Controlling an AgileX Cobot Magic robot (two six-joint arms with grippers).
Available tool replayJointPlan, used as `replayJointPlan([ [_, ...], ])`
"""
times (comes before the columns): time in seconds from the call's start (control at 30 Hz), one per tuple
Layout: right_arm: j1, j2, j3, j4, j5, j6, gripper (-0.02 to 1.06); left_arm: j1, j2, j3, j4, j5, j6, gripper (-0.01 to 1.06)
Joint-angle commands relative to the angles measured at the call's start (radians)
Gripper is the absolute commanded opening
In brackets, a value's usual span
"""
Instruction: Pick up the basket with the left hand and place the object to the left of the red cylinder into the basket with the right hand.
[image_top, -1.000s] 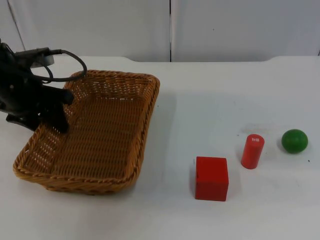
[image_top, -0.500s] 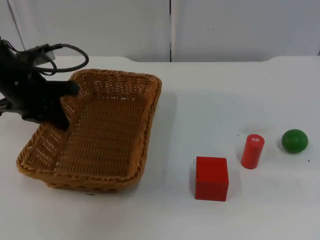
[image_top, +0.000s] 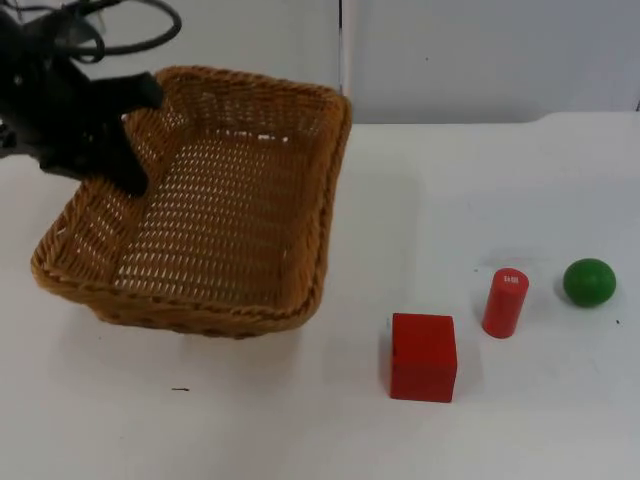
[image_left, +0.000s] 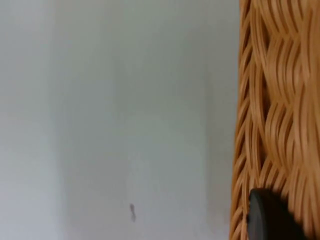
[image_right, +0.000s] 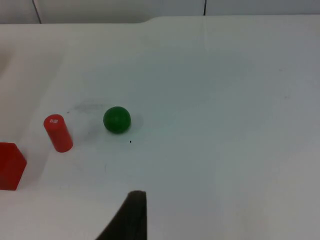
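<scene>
Red cube stands nearest, on the white table, just left of the red cylinder. Green ball lies right of the cylinder. Left gripper is clamped on the left rim of the basket, which hangs tilted above the table. Right gripper: finger state cannot be determined.

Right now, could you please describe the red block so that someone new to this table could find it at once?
Start at the wicker basket that the left gripper holds up by its rim, then look across the white table. The red cube sits beside the upright red cylinder, nearer the basket. It alone has flat, square faces; the green ball lies beyond the cylinder.
</scene>
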Motion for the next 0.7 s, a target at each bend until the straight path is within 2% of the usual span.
replayJointPlan([
  [0.0, -0.007, -0.003, 0.007, 0.003, -0.006, -0.003, 1.05, -0.014, -0.048, 0.004, 0.003, 0.017, -0.037, 0.00],
  [0.13, -0.007, -0.003, 0.007, 0.003, -0.006, -0.003, 1.05, -0.023, -0.149, 0.004, 0.062, 0.099, -0.113, 0.00],
  [0.4, -0.007, -0.003, 0.007, 0.003, -0.006, -0.003, 1.05, -0.021, -0.289, 0.004, 0.104, 0.204, -0.194, 0.00],
  [0.6, -0.007, -0.003, 0.007, 0.003, -0.006, -0.003, 1.05, -0.021, -0.367, 0.014, 0.097, 0.317, -0.198, 0.00],
  [0.67, -0.007, -0.003, 0.007, 0.003, -0.006, -0.003, 1.05, -0.021, -0.378, 0.018, 0.085, 0.327, -0.198, 0.00],
])
